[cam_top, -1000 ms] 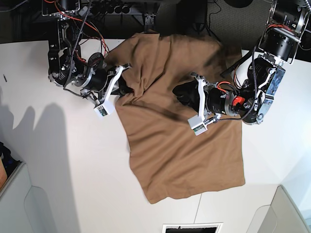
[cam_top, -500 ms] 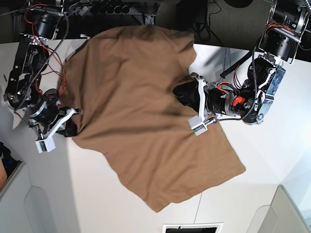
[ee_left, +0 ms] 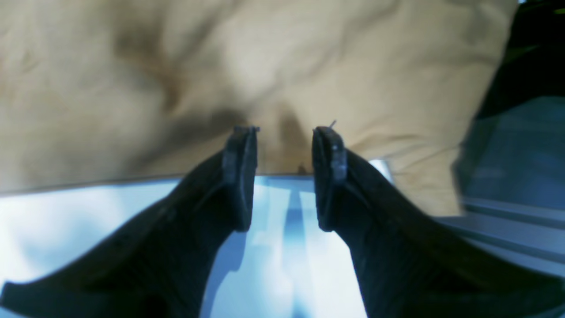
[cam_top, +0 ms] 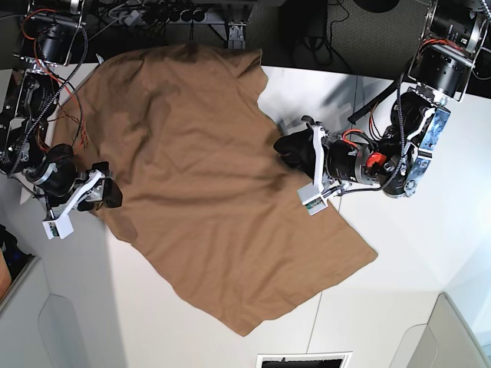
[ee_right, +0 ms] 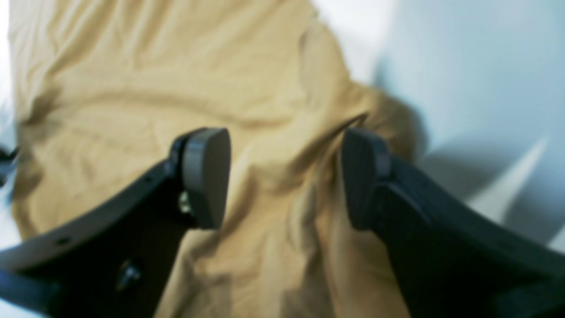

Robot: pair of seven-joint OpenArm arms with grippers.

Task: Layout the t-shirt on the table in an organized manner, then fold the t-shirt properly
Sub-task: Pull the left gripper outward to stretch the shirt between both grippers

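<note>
Layout step in hand, folding not yet begun

Left wrist view: left gripper (ee_left: 282, 141) part-spread, tips at the hem of the t-shirt (ee_left: 282, 66) where it meets the table (ee_left: 88, 221); cloth between the tips or only behind them, cannot tell. Right wrist view: right gripper (ee_right: 287, 176) released, jaws wide apart, hovering over rumpled tan cloth (ee_right: 176, 88) with nothing between the pads. Base view: t-shirt (cam_top: 199, 184) spread slantwise across the table (cam_top: 399, 307), reaching past the far edge at top, wrinkled, edges not squared; right gripper (cam_top: 103, 192) just beside its edge, left gripper (cam_top: 295, 149) at the opposite edge. Judged as mid-spread. Next move calls for fresh grips on corners or hem, pulling the cloth square and wholly onto the table before any fold
</note>
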